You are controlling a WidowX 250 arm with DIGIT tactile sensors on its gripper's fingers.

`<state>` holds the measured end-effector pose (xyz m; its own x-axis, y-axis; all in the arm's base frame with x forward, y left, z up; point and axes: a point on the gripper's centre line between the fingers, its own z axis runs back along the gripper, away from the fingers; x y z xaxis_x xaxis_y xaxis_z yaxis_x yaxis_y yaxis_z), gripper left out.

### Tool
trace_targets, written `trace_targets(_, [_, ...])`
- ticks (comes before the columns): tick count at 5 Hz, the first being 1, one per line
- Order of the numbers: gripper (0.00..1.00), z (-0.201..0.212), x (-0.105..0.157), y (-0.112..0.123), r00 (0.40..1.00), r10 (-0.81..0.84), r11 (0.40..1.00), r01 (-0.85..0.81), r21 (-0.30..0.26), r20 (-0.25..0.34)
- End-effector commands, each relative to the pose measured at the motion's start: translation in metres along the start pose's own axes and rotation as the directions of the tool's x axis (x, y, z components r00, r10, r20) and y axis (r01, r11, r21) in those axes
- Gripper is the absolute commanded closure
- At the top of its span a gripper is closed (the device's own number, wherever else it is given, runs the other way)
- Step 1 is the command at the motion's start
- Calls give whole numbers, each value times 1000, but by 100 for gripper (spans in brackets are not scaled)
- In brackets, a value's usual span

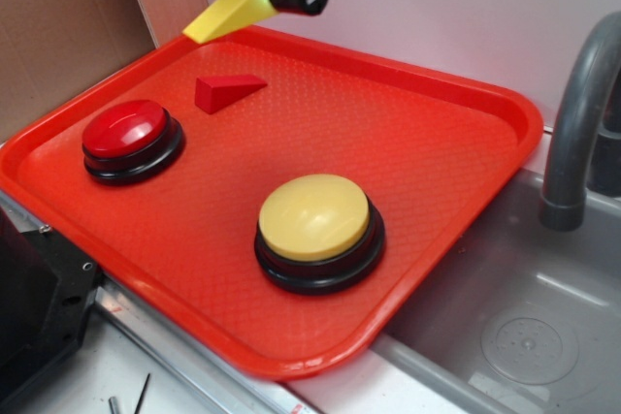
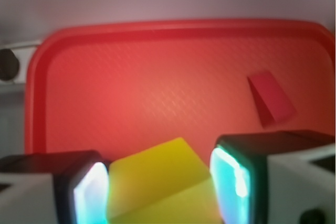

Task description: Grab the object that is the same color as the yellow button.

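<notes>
Yellow wedge (image 2: 160, 184), cheese-slice shaped, between closed jaws.

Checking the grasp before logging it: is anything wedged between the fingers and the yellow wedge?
Nothing visible. The gripper holds the yellow wedge directly between its fingers, lifted above the tray; the red wedge lies apart on the tray.

A red wedge (image 1: 227, 91) and a red button (image 1: 131, 139) sit near the far left corner of the red tray (image 1: 437, 143), which is beside a grey sink (image 1: 524, 327).
</notes>
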<state>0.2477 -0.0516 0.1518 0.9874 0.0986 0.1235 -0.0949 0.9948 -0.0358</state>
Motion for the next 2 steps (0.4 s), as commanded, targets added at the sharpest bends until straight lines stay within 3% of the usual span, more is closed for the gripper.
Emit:
trace_targets(1, [100, 18, -20, 5, 995, 79, 997, -78, -15, 56])
trace_targets(2, [100, 15, -12, 6, 993, 119, 993, -119, 15, 7])
